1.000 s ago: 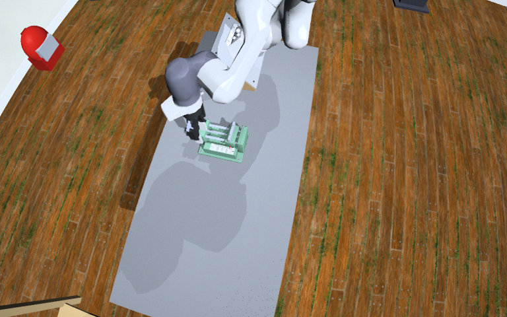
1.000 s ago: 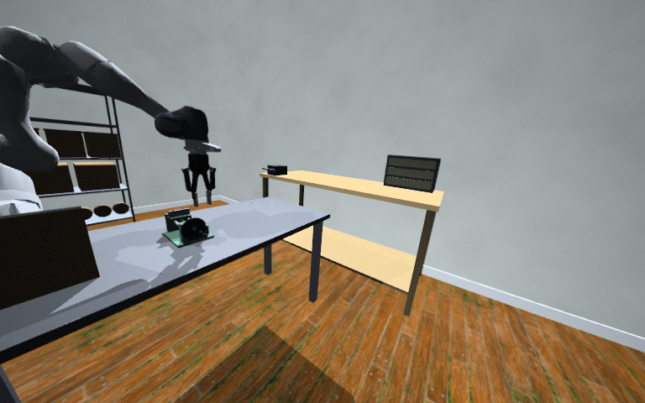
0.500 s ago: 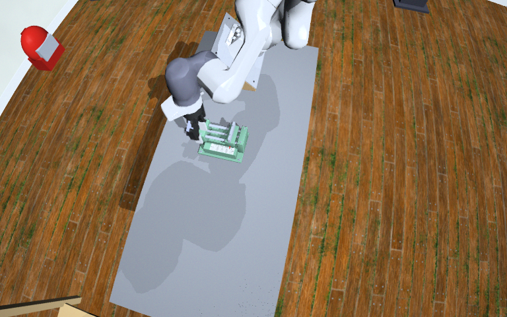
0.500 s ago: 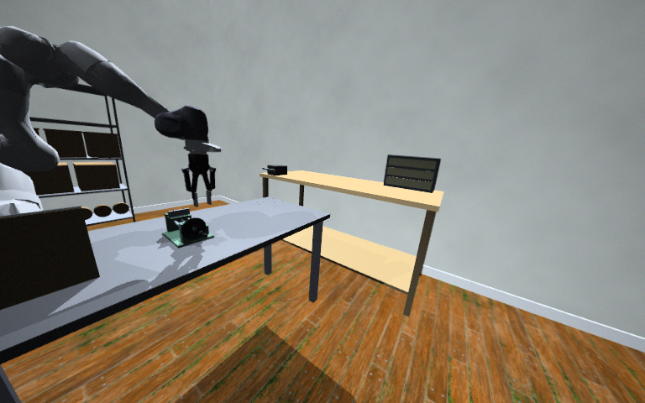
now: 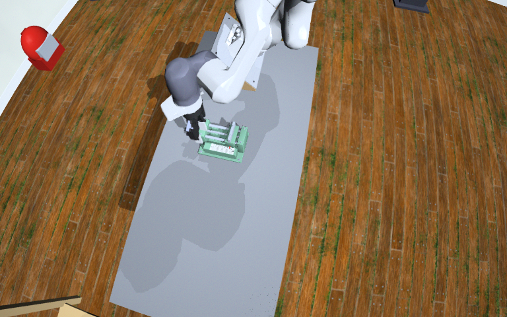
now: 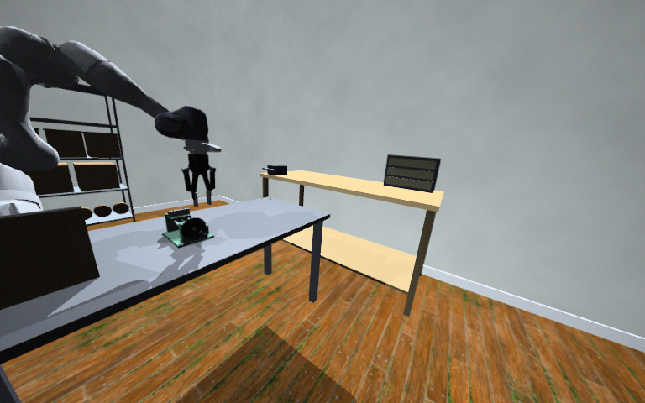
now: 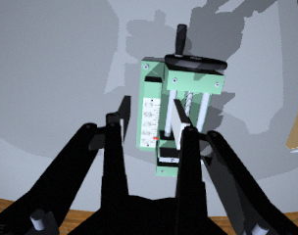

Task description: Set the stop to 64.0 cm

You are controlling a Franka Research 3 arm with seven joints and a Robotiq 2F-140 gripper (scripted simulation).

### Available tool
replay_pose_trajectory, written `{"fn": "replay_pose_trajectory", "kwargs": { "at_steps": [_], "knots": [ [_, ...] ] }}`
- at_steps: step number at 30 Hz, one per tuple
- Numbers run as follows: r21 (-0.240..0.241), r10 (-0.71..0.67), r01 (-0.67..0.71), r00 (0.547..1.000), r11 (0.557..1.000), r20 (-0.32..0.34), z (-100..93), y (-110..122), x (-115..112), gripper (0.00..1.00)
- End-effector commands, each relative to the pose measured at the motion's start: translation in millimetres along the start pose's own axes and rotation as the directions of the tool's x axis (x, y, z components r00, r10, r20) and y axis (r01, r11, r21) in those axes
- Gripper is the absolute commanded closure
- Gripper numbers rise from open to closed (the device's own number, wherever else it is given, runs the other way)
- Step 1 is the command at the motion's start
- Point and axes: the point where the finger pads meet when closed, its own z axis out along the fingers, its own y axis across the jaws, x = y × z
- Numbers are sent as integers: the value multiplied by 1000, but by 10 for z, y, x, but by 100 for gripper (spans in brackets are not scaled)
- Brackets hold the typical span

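A green linear-stage fixture [image 5: 222, 146] [image 6: 178, 230] [image 7: 164, 98] stands on the grey table [image 5: 209, 235] [image 6: 266, 214] [image 7: 58, 59]. Its black handwheel [image 6: 196, 229] [image 7: 195, 63] sits on one end, with a crank handle [image 7: 182, 38] sticking out. A white scale with a red marker [image 7: 153, 139] runs along one side, and metal rods carry the stop block [image 7: 168, 151]. My gripper [image 5: 191, 131] [image 6: 201, 201] [image 7: 151, 107] hangs above the handwheel end of the fixture. Its fingers are partly apart and hold nothing.
A dark box [image 6: 21, 254] stands on the table near the arm's base. A wooden bench [image 6: 356, 187] with a dark panel [image 6: 411, 172] and a small black box [image 6: 275, 170] stands beyond the table. A shelf rack [image 6: 81, 164] is behind. A red object [image 5: 40, 47] lies on the floor.
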Motion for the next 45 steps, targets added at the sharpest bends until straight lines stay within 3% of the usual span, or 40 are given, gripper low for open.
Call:
{"fn": "replay_pose_trajectory", "kwargs": {
  "at_steps": [1,6,10,18,20,23,27,45],
  "knots": [
    [-1,4,-4,1000,1000,3,2,92,172,67],
    [-1,4,-4,1000,1000,3,3,375,773,67],
    [-1,4,-4,1000,1000,3,3,416,859,67],
    [-1,4,-4,1000,1000,3,9,418,864,67],
    [-1,4,-4,1000,1000,3,112,418,864,67],
    [-1,4,-4,1000,1000,3,417,419,863,67],
    [-1,4,-4,1000,1000,3,523,419,863,67],
    [-1,4,-4,1000,1000,3,545,419,863,67]
  ]
}}
